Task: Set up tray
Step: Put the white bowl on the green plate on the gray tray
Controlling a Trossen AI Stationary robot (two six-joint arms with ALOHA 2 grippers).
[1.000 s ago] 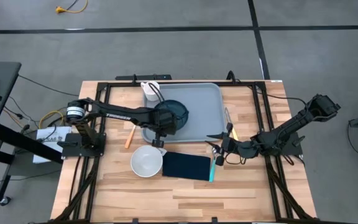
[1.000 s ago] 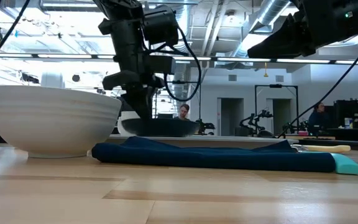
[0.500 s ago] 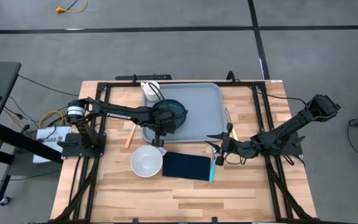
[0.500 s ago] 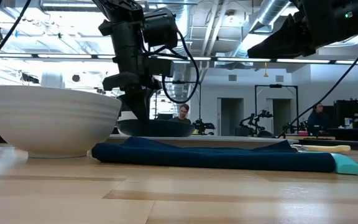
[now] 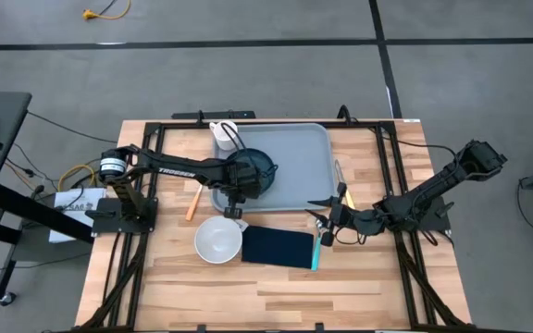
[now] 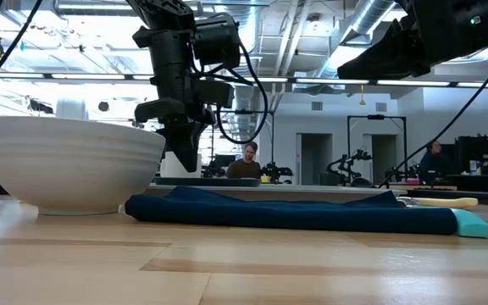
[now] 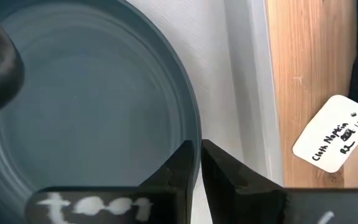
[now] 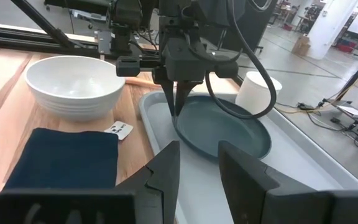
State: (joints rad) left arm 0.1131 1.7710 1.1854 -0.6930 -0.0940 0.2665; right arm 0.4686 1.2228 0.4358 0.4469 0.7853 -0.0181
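The grey-blue tray (image 5: 299, 153) lies on the far middle of the table. A dark teal plate (image 5: 254, 169) lies in its left half, and a white cup (image 5: 222, 135) stands at its far left corner. My left gripper (image 5: 238, 192) is at the plate's near rim, pointing down, shut on it. A white bowl (image 5: 217, 240) and a navy napkin (image 5: 278, 246) lie on the wood near the tray. My right gripper (image 5: 326, 215) is open by the tray's near right corner, touching nothing. My left gripper pinches the plate's near rim (image 7: 194, 134), one finger (image 7: 180, 163) on the inner side and one finger (image 7: 222, 169) on the outer side. It comes from above, pointing down. The plate lies in the tray (image 8: 166, 124) below it.
An orange-handled utensil (image 5: 192, 202) lies on the wood left of the tray, and a yellow-handled one (image 5: 340, 185) lies right of it. A teal item (image 5: 316, 254) sits at the napkin's right end. A white paper tag (image 7: 328, 134) lies by the tray's near rim.
My left gripper has moved down and a little toward the table's left, still holding the plate's rim. The plate, lifted above the tray's rim a second ago, has come down into the tray. My right arm has kept still.
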